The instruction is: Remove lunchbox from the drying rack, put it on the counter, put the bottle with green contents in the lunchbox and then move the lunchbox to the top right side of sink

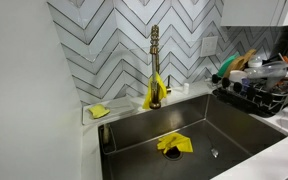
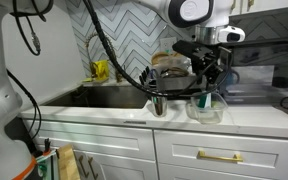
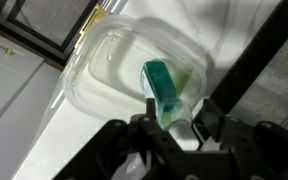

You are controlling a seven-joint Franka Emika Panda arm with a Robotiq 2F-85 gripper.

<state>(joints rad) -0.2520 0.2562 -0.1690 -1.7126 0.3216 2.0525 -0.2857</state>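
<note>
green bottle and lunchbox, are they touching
Cannot tell. The wrist view looks down on the bottle inside the lunchbox rim, between the fingers of the gripper; contact underneath is hidden.

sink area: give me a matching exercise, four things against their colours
Things:
1 lunchbox
2 bottle
3 faucet
4 cloth in the sink

Colours:
a gold
b clear
c yellow
d green

Pairs: 1-b, 2-d, 3-a, 4-c
</note>
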